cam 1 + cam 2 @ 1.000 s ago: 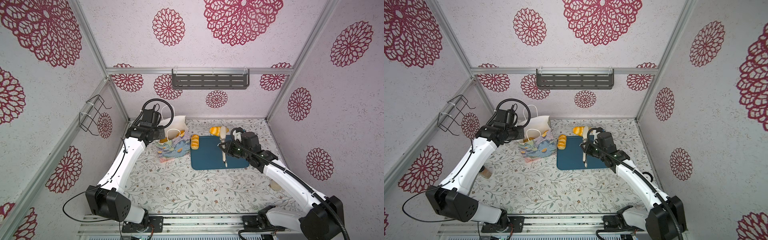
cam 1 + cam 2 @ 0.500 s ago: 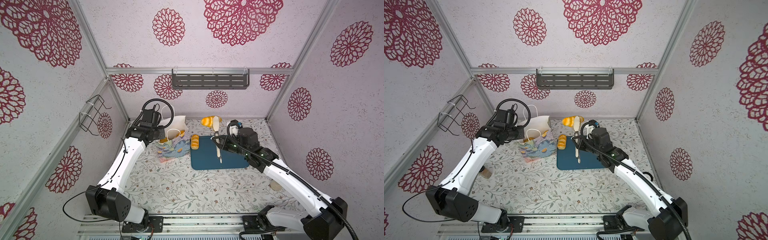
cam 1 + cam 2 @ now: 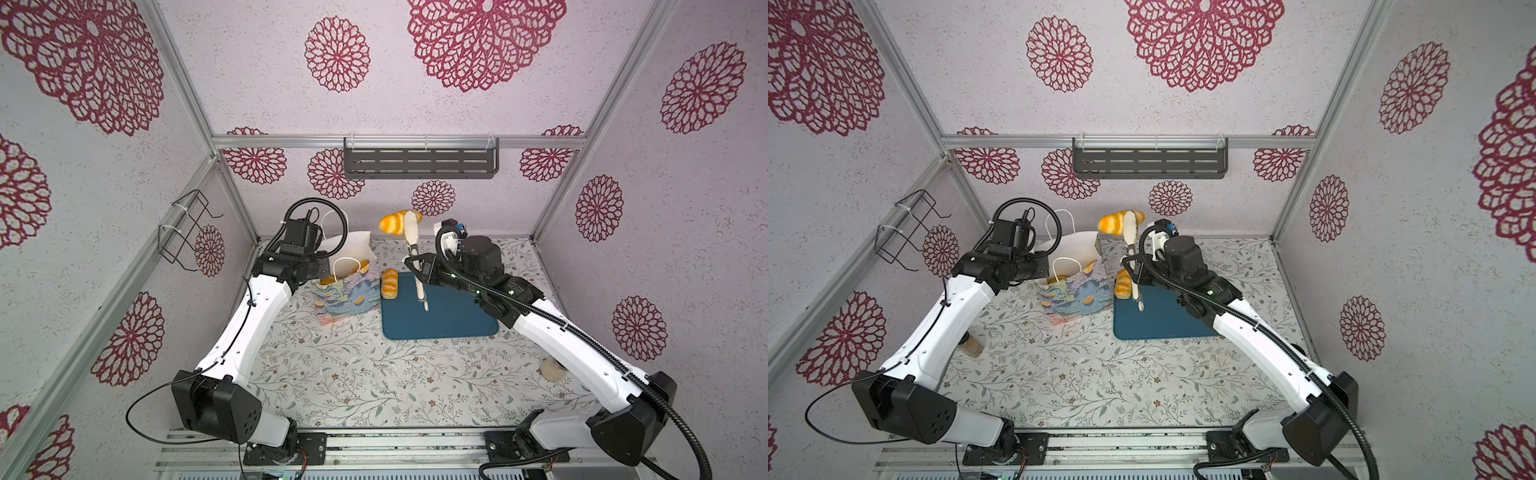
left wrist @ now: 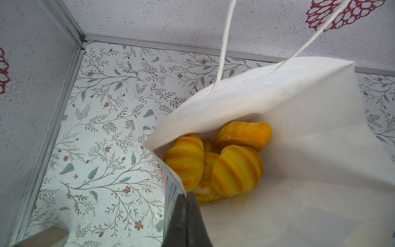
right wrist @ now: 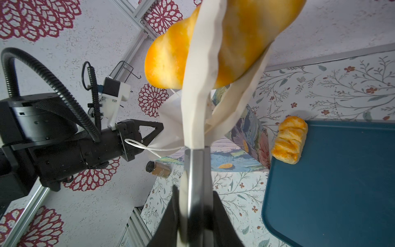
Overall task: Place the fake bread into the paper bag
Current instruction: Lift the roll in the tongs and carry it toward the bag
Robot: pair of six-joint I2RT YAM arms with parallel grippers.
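The left gripper (image 4: 185, 203) is pinched shut on the rim of the bag (image 4: 277, 102). The bag stands near the back-left of the table (image 3: 353, 374), just beside the left edge of the tray (image 3: 440, 320). The right gripper (image 5: 195, 209) is clamped on the tongs (image 5: 198, 96), whose arms squeeze a loaf (image 5: 168, 51) held high, clear of tray and bag. One roll (image 3: 390, 284) lies at the tray's back-left corner. Breads (image 4: 236, 171) pile inside the bag, perhaps five, with the lower ones hidden. In the right wrist view the loaf's far end is cut off.
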